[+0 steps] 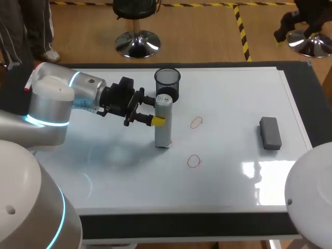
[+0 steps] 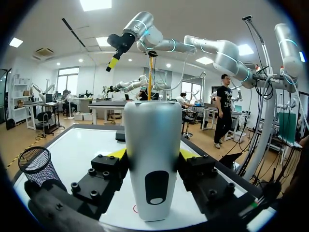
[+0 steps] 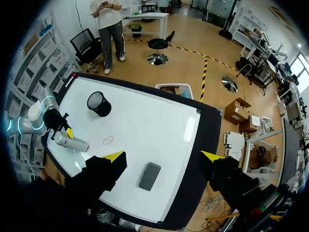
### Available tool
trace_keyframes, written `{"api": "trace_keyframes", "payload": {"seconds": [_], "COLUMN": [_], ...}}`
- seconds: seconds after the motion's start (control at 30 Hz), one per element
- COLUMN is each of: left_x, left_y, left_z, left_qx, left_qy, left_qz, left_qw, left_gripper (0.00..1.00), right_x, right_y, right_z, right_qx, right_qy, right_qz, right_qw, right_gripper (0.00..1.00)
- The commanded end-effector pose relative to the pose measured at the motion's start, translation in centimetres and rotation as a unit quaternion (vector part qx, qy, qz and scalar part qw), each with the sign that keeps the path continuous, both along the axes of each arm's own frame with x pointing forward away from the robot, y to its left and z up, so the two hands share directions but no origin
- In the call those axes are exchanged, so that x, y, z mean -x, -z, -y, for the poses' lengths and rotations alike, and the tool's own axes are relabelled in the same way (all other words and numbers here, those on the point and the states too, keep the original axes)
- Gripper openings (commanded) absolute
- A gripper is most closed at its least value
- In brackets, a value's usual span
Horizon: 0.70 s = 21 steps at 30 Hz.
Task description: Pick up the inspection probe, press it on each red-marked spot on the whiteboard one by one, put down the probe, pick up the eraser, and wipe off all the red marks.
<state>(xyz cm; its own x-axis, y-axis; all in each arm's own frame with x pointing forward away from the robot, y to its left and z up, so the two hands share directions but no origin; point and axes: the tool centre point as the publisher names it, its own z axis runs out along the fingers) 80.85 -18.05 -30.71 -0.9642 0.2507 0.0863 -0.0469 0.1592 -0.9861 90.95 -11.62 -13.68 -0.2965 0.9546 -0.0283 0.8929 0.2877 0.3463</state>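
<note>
The inspection probe (image 1: 163, 123), a silver cylinder, stands upright on the whiteboard (image 1: 233, 98) with its lower end on the board. My left gripper (image 1: 158, 121) is shut on its middle from both sides. In the left wrist view the probe (image 2: 152, 164) fills the gap between the yellow-tipped fingers (image 2: 117, 154), and a bit of red line (image 2: 135, 209) shows at its foot. Two red ovals (image 1: 196, 122) (image 1: 193, 161) lie to its right. The grey eraser (image 1: 270, 133) lies far right. My right gripper (image 3: 162, 157) hangs open high above the eraser (image 3: 150, 176).
A black mesh cup (image 1: 167, 80) stands on the board just behind the probe, close to the left gripper. The board's dark frame (image 1: 298, 88) runs along the right side. My right arm's housing (image 1: 311, 197) fills the near right corner.
</note>
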Motion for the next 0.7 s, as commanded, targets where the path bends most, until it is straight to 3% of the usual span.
{"api": "trace_keyframes", "payload": {"seconds": [0.03, 0.2, 0.4, 0.7], "left_x": [0.0, 0.0, 0.0, 0.0], "left_y": [1.0, 1.0, 1.0, 1.0], "left_z": [0.1, 0.1, 0.1, 0.1], "left_qx": [0.0, 0.0, 0.0, 0.0], "left_qy": [0.001, 0.001, 0.001, 0.001], "left_qz": [-0.001, -0.001, -0.001, -0.001], "left_qw": [1.0, 1.0, 1.0, 1.0], "left_gripper": [0.0, 0.0, 0.0, 0.0], "right_x": [1.4, 2.7, 4.0, 6.5], "right_y": [-0.2, 0.4, 1.5, 2.6], "right_z": [0.1, 0.9, 1.3, 0.7], "right_qx": [0.008, 0.021, 0.033, 0.022], "right_qy": [0.016, 0.049, 0.075, 0.088], "right_qz": [0.0, -0.013, -0.054, -0.094], "right_qw": [1.0, 0.998, 0.995, 0.991], "right_gripper": [1.0, 1.0, 1.0, 1.0]}}
